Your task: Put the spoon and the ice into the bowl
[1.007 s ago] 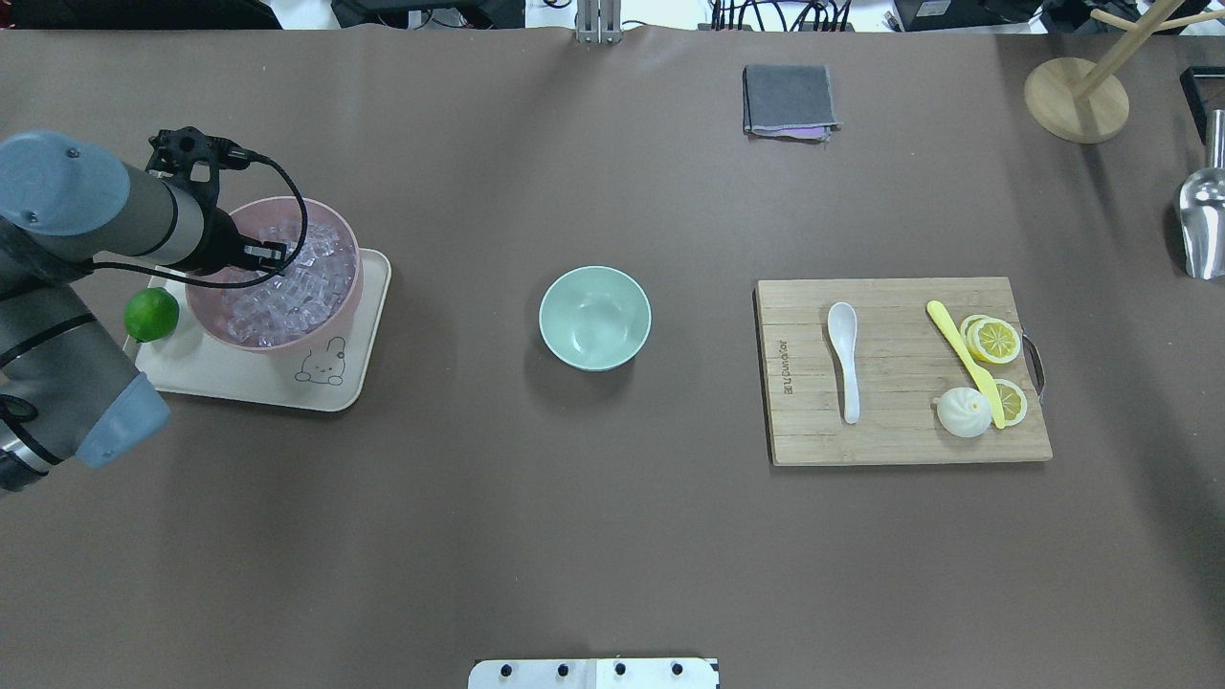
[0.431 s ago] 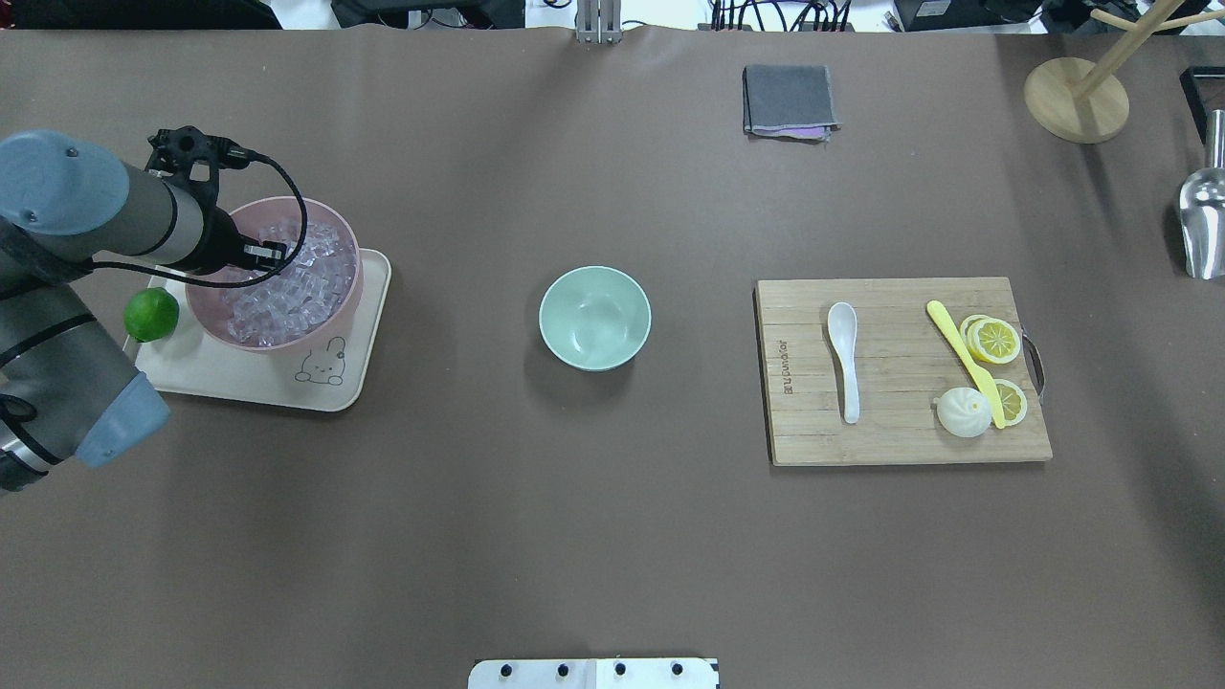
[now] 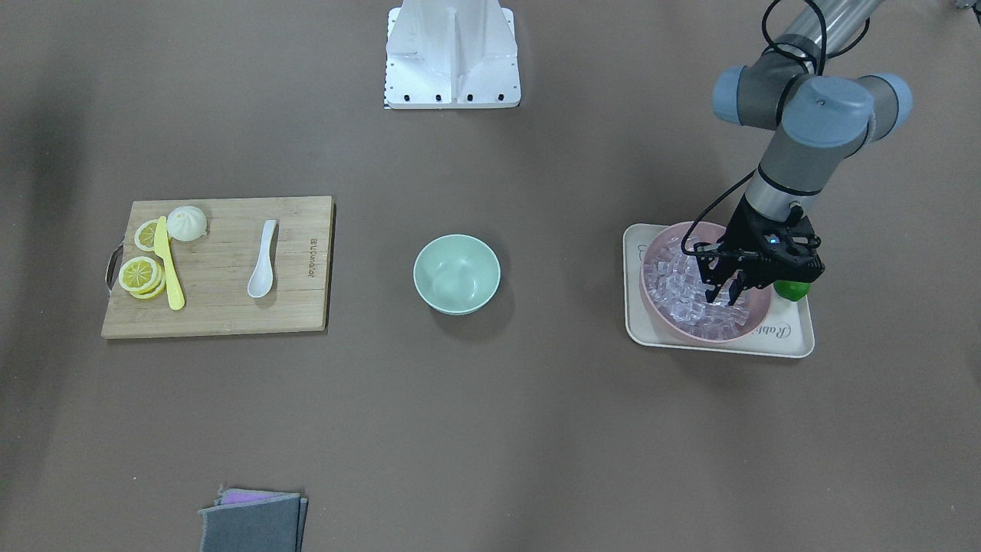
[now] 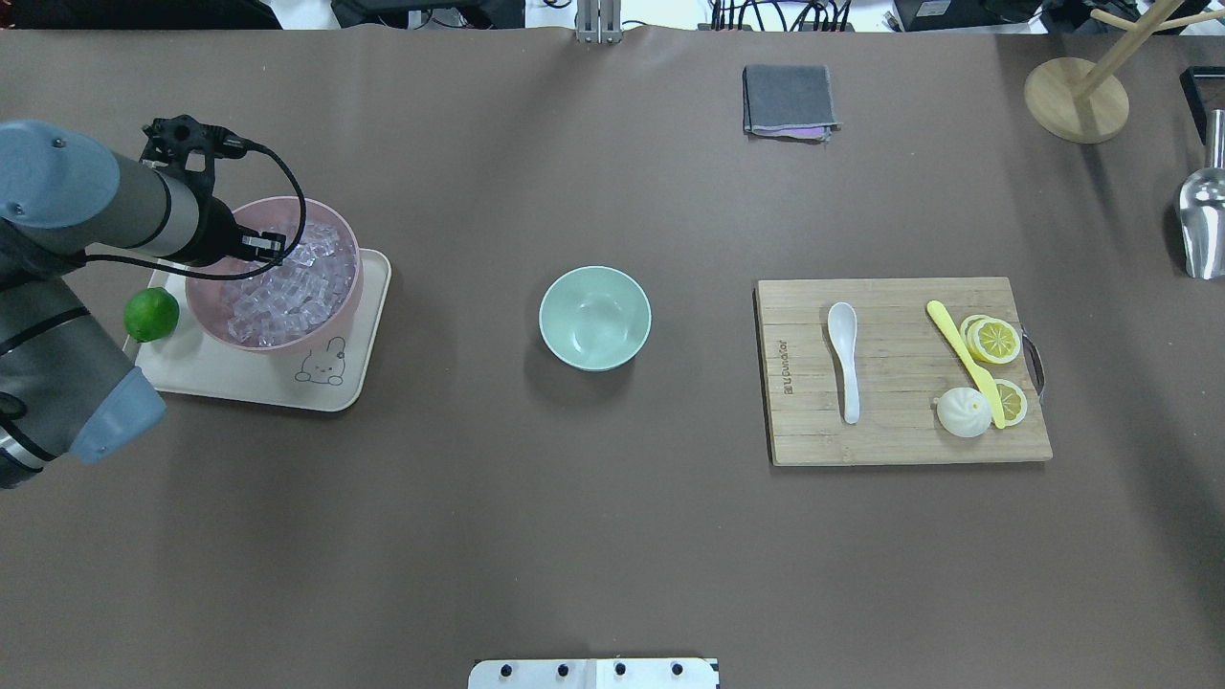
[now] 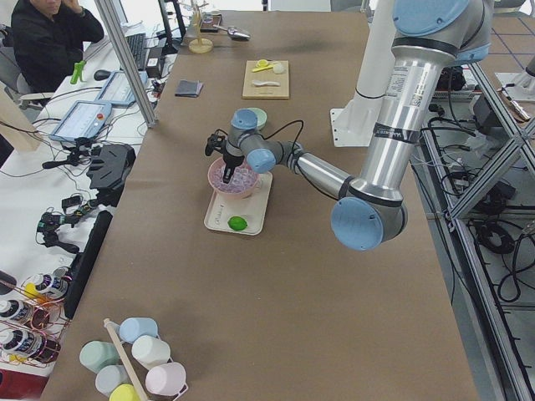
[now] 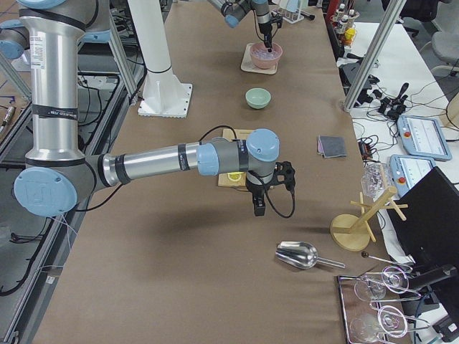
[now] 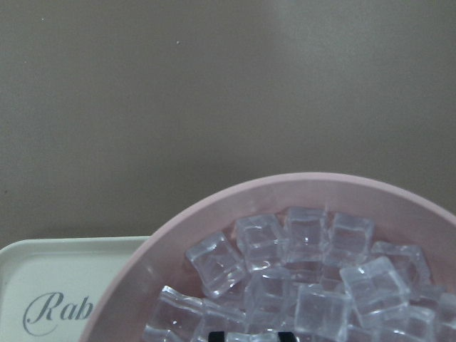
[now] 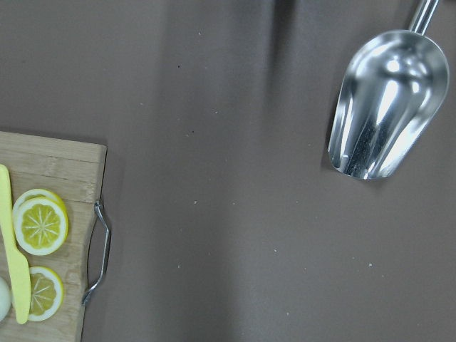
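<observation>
The mint-green bowl [image 4: 594,318] stands empty at the table's middle. The white spoon [image 4: 844,359] lies on the wooden cutting board [image 4: 900,442] to its right. The ice [image 4: 287,292] fills the pink bowl [image 4: 350,287] on the left tray. My left gripper [image 3: 724,294] hangs over the pink bowl, tips just above the heap. The left wrist view shows a clear cube between its fingertips [image 7: 216,335]. My right gripper [image 6: 258,208] hovers beyond the board's right end; I cannot tell if it is open or shut.
A cream tray [image 4: 239,388] holds the pink bowl and a lime [image 4: 151,314]. On the board lie a yellow knife [image 4: 962,359], lemon slices [image 4: 995,340] and a bun [image 4: 962,413]. A metal scoop [image 4: 1204,225], a wooden stand [image 4: 1074,100] and a grey cloth [image 4: 789,100] sit at the back.
My left arm and gripper have risen a little from the ice in the pink bowl. Nothing else has moved.
</observation>
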